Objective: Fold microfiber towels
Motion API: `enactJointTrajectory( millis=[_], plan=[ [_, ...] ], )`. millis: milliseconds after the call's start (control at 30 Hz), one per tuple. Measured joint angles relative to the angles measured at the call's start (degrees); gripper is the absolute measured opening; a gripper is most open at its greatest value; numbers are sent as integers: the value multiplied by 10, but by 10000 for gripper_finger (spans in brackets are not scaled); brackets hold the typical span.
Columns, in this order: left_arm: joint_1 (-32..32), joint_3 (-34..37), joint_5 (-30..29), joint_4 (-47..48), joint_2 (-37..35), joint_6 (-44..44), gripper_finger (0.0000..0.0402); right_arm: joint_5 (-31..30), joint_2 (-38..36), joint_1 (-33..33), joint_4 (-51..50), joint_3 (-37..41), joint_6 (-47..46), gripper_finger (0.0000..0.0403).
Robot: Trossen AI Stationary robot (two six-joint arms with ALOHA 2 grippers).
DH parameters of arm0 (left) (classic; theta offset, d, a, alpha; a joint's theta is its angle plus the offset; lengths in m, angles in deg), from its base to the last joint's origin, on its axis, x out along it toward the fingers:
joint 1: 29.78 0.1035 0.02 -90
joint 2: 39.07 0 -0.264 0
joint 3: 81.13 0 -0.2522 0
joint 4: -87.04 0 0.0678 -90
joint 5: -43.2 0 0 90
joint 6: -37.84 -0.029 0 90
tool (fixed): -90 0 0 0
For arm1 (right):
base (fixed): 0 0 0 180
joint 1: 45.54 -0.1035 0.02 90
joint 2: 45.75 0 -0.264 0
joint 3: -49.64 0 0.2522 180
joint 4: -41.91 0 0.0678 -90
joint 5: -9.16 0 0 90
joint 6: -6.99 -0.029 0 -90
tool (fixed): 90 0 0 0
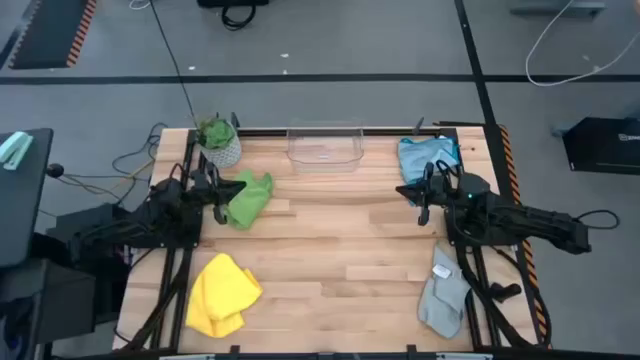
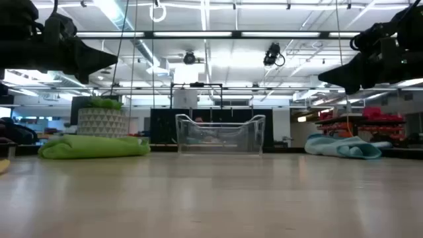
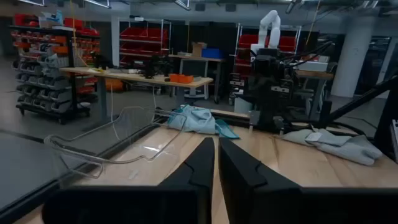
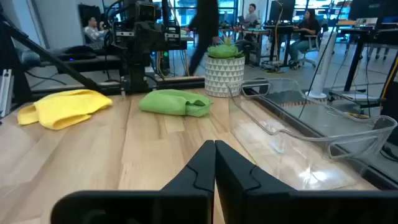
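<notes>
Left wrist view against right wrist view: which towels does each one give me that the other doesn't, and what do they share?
Only the left wrist view shows the light blue towel and the pale grey towel, both crumpled. Only the right wrist view shows the yellow towel, the green towel and the potted plant. Both show the clear plastic bin and the wooden table; neither shows a folded towel.

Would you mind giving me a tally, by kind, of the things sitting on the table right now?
Microfiber towels: 4 (green towel, yellow towel, light blue towel, grey towel)
Potted plant: 1
Clear plastic bin: 1
Total: 6
</notes>
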Motion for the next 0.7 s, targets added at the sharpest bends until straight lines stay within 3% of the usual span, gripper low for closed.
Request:
enactJointTrajectory(
  millis=[333, 700],
  plan=[
    [0, 0, 0, 0, 0, 0, 40, 0, 0, 0, 0, 0, 0, 16],
    [0, 0, 0, 0, 0, 0, 28, 0, 0, 0, 0, 0, 0, 16]
  ],
)
